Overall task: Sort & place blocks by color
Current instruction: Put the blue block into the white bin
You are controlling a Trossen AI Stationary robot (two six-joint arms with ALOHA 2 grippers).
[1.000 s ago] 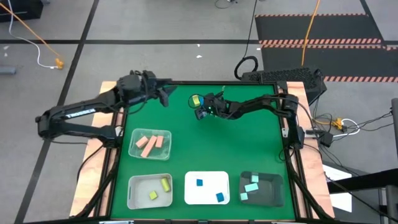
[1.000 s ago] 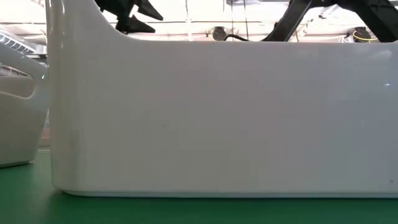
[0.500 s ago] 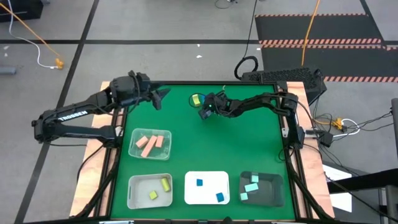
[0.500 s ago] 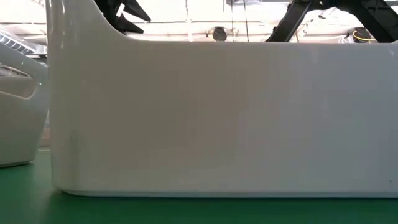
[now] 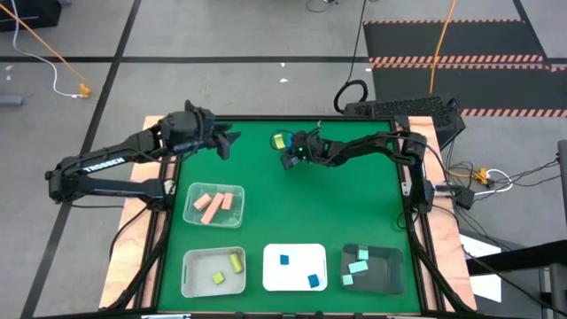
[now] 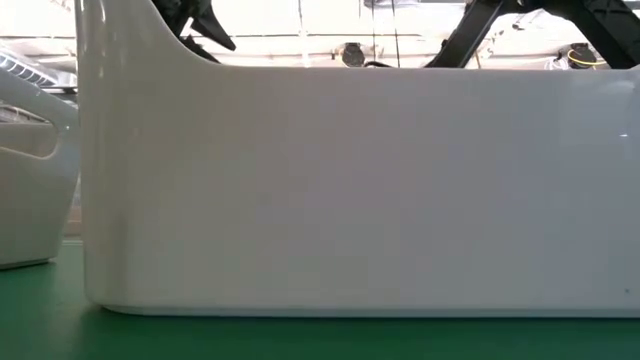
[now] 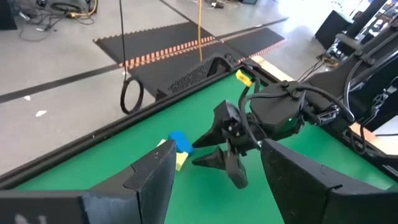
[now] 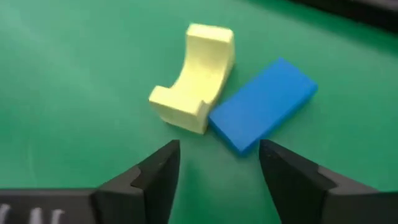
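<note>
Blocks still loose on the green mat are two: a pale yellow arch-shaped block (image 8: 194, 78) and a flat blue rectangular block (image 8: 264, 104), lying side by side and touching at one edge near the far edge of the table. The right gripper (image 8: 217, 163) is held just short of this pair, its two dark fingers (image 8: 149, 177) parted with bare mat between them; nothing is gripped. In the left wrist view the same two blocks are seen just beside the right gripper's pointed fingertips.

The left gripper (image 5: 227, 140) is stationed near the far left corner of the table, well apart from the loose blocks, with its fingers (image 7: 149, 180) spread and nothing between them.

Nearer the front of the table four trays are laid out. In a clear plastic tray (image 5: 194, 214) on the left, three salmon-pink bars (image 5: 213, 205) are gathered. In front of it, a second pale tray (image 5: 190, 282) holds two yellow-green blocks (image 5: 236, 262). To its right, a white tray (image 5: 297, 251) carries two small blue cubes (image 5: 283, 260), set apart from each other. At the right end, a dark tray (image 5: 392, 259) contains three pale mint blocks (image 5: 358, 266).

In the low view, nearly everything is hidden behind a white tray wall (image 6: 360, 190); only parts of the dark arms show above it.
</note>
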